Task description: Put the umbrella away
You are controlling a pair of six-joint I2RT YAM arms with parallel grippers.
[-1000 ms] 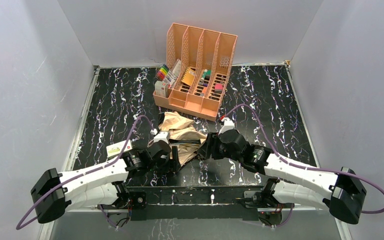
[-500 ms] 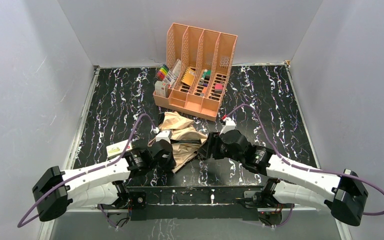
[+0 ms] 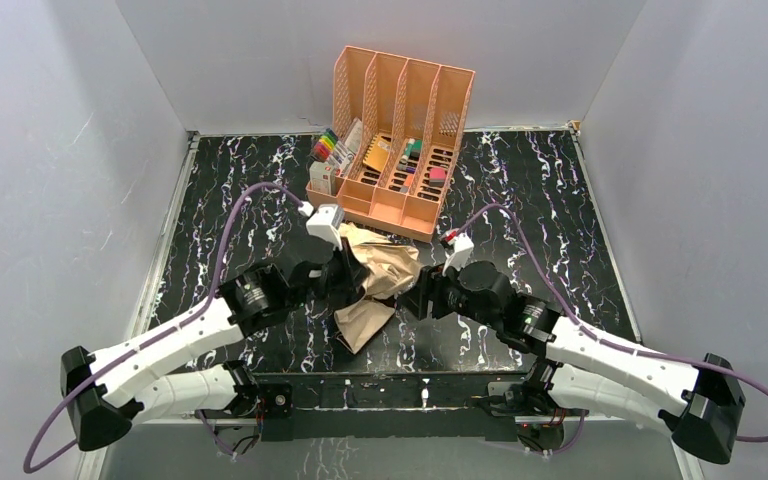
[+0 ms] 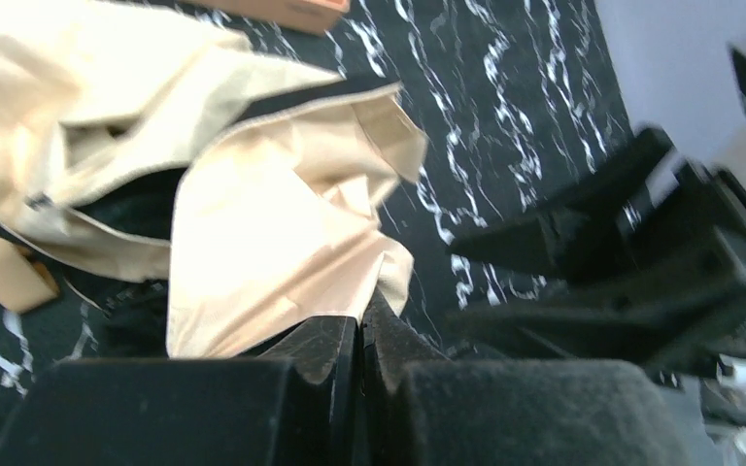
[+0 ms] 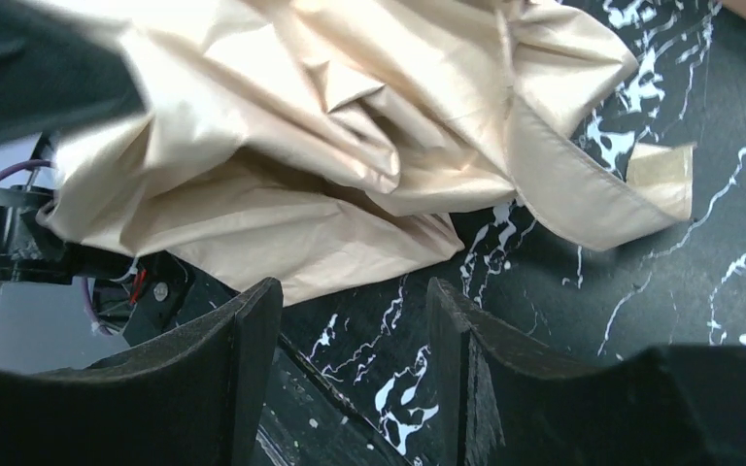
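Two sets of jaws flank the umbrella [image 3: 390, 272], crumpled on the tabletop [image 3: 540, 200] between centre and near edge. The left jaws are clamped shut on its tan fabric, and the right jaws gape open just beside it.

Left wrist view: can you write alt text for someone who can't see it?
The left tool, fingers pressed shut, pinches the lower edge of the umbrella, a crumpled tan canopy with black showing in its folds. It spreads over a black, white-veined tabletop, and the right tool sits blurred and open at the right.
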